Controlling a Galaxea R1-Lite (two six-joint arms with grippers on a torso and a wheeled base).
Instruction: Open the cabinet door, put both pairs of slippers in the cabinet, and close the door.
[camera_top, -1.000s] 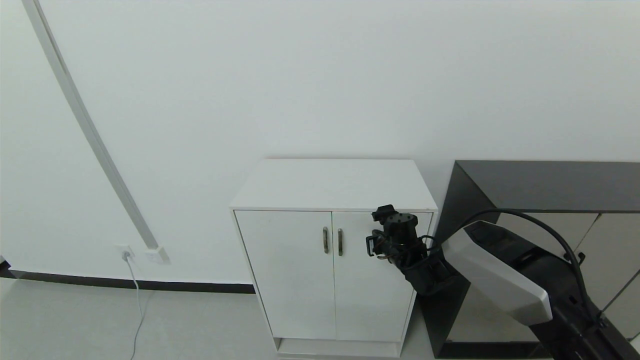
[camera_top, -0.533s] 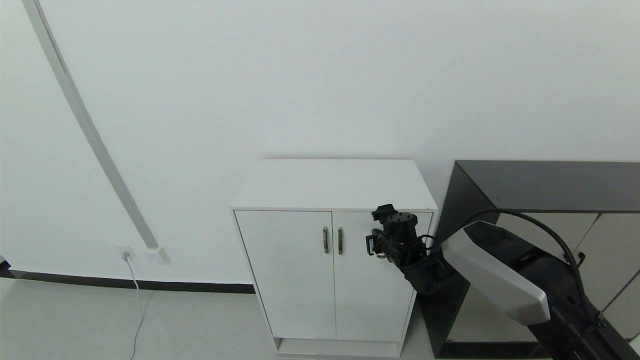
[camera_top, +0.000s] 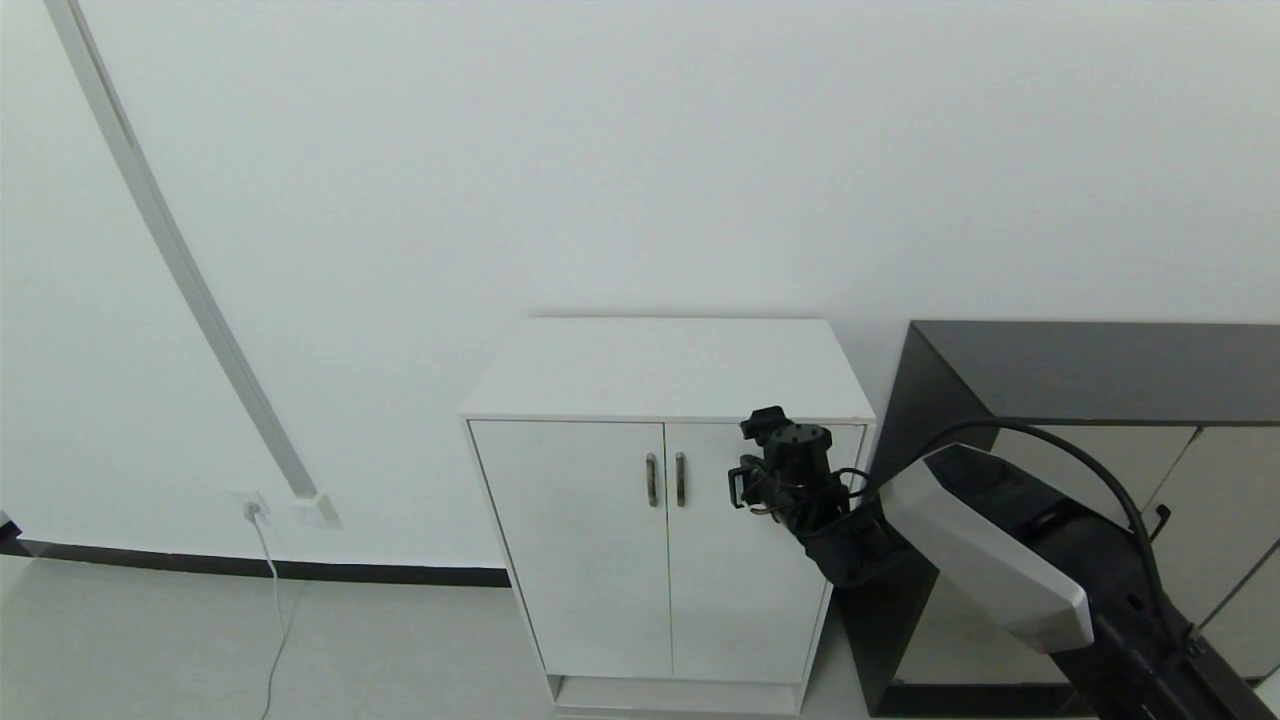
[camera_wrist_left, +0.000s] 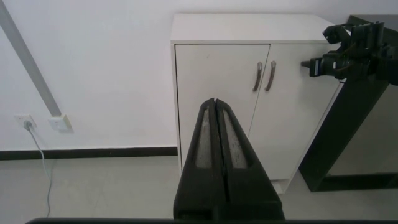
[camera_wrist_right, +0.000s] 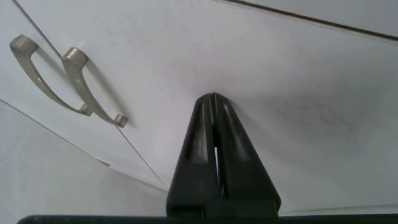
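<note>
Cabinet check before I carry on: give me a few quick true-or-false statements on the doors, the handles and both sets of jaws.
1. Both doors of the white cabinet are shut. True.
2. The right gripper grips a handle. False: its jaws are shut on nothing, close in front of the right door and off to the side of the two handles.
3. The left gripper has its jaws open. False: they are shut, and it is back from the cabinet.
4. A dark cabinet stands at the white cabinet's right side. True.
</note>
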